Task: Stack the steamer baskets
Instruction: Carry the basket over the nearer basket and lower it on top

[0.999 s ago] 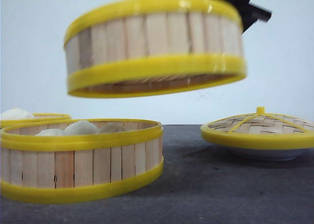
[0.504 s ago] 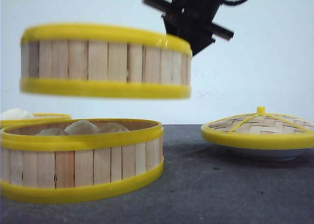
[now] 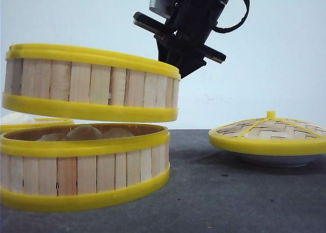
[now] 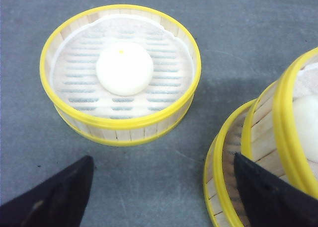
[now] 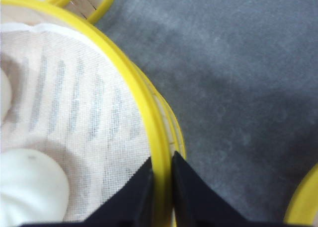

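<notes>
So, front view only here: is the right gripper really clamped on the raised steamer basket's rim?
Observer: Yes. The right gripper pinches the top yellow band of the raised steamer basket, one finger inside the wall and one outside.
Operator: Anything inside that basket?
Observer: White buns lie on a white cloth liner.
Operator: And the left arm? I can't see it.
Observer: The left gripper is open and holds nothing. Its camera shows a third steamer basket standing alone on the table with a single bun in it.
</notes>
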Controlling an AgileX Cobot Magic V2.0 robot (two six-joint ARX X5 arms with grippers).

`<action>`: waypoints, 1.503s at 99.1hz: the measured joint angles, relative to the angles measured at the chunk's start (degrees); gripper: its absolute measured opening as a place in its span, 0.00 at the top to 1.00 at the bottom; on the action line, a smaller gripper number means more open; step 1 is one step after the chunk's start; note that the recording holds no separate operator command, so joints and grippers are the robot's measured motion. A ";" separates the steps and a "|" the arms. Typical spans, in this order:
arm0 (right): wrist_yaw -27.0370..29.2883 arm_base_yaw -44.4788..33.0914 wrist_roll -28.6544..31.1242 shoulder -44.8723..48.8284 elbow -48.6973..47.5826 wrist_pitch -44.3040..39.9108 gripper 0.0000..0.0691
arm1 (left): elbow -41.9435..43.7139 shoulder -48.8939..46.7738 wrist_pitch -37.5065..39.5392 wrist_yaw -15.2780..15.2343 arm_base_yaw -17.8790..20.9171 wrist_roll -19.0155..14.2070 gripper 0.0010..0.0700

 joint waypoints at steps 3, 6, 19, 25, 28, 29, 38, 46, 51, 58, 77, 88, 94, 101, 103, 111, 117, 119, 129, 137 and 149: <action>0.02 0.00 0.04 0.00 0.00 0.15 0.96 | 0.00 0.00 -0.04 -0.02 0.00 0.02 0.22; 0.02 0.00 0.04 0.00 0.00 0.31 0.96 | 0.00 0.00 0.00 -0.02 0.00 0.02 0.22; 0.04 0.28 0.13 0.11 0.00 0.98 0.96 | 0.00 0.00 -0.02 -0.02 0.00 0.04 0.22; 0.04 0.42 0.20 0.24 0.00 1.22 0.96 | 0.00 0.00 0.00 -0.02 0.00 0.07 0.22; 0.00 0.48 0.22 0.42 0.00 1.36 0.96 | 0.00 0.00 -0.02 -0.02 0.00 0.07 0.22; -0.02 0.50 0.22 0.48 0.00 1.40 0.96 | 0.00 0.00 -0.04 -0.02 0.00 0.07 0.22; -0.09 0.63 0.35 1.60 0.00 1.86 0.96 | 0.00 0.00 0.00 -0.02 0.00 0.07 0.22; -0.02 0.70 0.44 2.91 0.00 1.84 0.96 | 0.00 0.00 -0.02 -0.02 0.00 0.09 0.22; 0.04 0.70 0.46 3.56 0.00 1.95 0.96 | 0.00 0.00 -0.02 -0.02 0.00 0.09 0.22; 0.11 0.70 0.61 3.65 0.02 2.03 0.96 | 0.00 0.00 -0.02 -0.02 0.00 0.09 0.22; 0.39 0.90 0.83 4.00 0.04 2.67 0.96 | 0.00 0.00 -0.04 -0.02 0.00 0.09 0.22; 0.81 1.07 0.87 4.59 0.31 3.30 0.96 | 0.00 0.00 -0.04 0.00 0.00 0.09 0.22; 1.31 1.29 0.85 4.90 0.48 3.67 0.96 | 0.00 0.00 0.02 -0.02 0.00 0.09 0.22; 1.75 1.51 0.83 4.92 0.50 3.76 0.96 | 0.00 0.00 -0.04 0.00 0.00 0.09 0.22; 1.81 1.60 0.81 4.92 0.50 3.80 0.96 | 0.00 0.00 -0.02 -0.02 0.00 0.09 0.22; 2.78 2.23 0.46 4.96 0.50 4.11 0.96 | 0.00 0.00 -0.02 -0.02 0.00 0.09 0.22; 4.20 2.89 0.04 5.03 0.50 4.59 0.96 | 0.00 0.00 -0.02 0.00 0.00 0.09 0.22; 4.76 3.13 -0.11 5.05 0.50 4.74 0.96 | 0.00 0.00 -0.02 -0.02 0.00 0.09 0.22; 6.40 3.87 -0.81 5.16 0.50 5.16 0.96 | 0.00 0.00 -0.02 -0.02 0.00 0.09 0.22; 7.39 4.24 -1.64 5.25 0.50 5.31 0.96 | 0.00 0.00 -0.02 -0.02 0.00 0.09 0.22; 7.91 4.55 -2.25 5.35 0.50 6.16 0.96 | 0.00 0.00 -0.02 0.00 0.00 0.09 0.22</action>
